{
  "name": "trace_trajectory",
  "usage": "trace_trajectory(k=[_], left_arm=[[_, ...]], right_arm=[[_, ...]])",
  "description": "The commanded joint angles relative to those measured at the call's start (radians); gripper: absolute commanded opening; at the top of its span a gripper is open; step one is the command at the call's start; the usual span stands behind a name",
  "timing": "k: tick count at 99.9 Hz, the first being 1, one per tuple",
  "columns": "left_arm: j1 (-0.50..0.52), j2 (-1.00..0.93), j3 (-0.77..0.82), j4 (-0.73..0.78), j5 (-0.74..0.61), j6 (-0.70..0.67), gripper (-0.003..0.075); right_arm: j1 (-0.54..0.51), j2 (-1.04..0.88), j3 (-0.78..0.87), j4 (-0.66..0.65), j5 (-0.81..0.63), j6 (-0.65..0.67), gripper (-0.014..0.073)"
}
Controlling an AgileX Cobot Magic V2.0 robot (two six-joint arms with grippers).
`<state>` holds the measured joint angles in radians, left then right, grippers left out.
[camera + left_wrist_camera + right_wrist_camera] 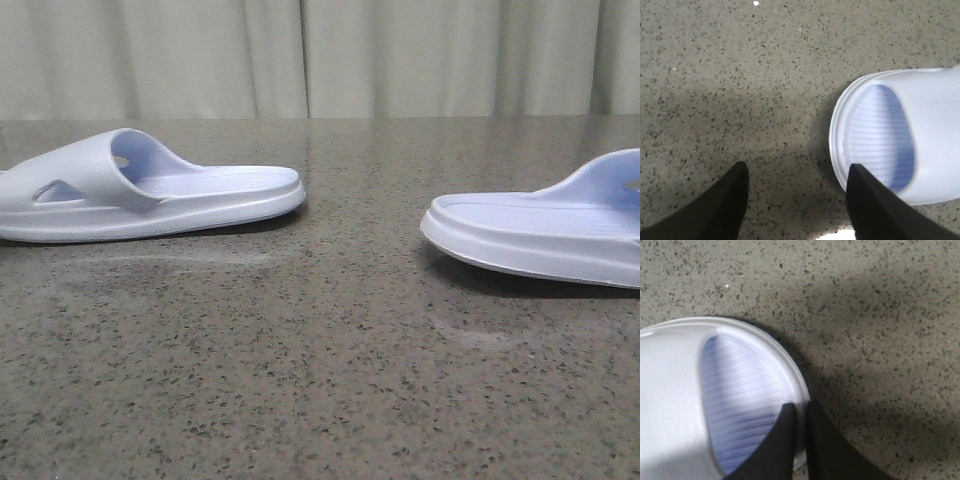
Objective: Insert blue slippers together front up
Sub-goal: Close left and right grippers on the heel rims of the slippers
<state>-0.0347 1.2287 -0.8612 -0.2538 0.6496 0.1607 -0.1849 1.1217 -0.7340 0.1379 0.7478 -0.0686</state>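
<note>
Two pale lavender-blue slippers lie apart on the speckled table. The left slipper (150,195) lies flat with its strap to the left. The right slipper (540,230) runs off the right edge and throws a dark shadow. Neither gripper shows in the front view. In the left wrist view my left gripper (797,172) is open; one fingertip (857,175) is over the rim of the left slipper (935,130), the other over bare table. In the right wrist view my right gripper (800,410) is shut on the rim of the right slipper (670,390), one finger inside by the ribbed footbed, one outside.
The grey speckled tabletop (330,350) lies between and in front of the slippers. A pale curtain (320,55) hangs behind the table's far edge.
</note>
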Motion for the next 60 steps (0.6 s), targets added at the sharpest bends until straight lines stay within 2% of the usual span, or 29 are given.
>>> trace_trajectory(k=[1, 14, 32, 60], left_arm=[[0.000, 0.019, -0.065, -0.040, -0.018, 0.013, 0.0382], [0.000, 0.082, -0.140, -0.090, 0.054, 0.053, 0.0382], [0.000, 0.163, -0.248, -0.104, 0.232, 0.074, 0.0382], [0.000, 0.211, -0.290, -0.106, 0.291, 0.080, 0.0382]], right_arm=[[-0.004, -0.009, -0.028, -0.001, -0.022, -0.010, -0.0107], [-0.004, -0.009, -0.028, -0.001, -0.022, -0.010, -0.0107], [-0.004, -0.009, -0.028, 0.004, -0.021, -0.010, -0.0107], [-0.004, -0.009, -0.028, 0.010, -0.021, -0.010, -0.0107]])
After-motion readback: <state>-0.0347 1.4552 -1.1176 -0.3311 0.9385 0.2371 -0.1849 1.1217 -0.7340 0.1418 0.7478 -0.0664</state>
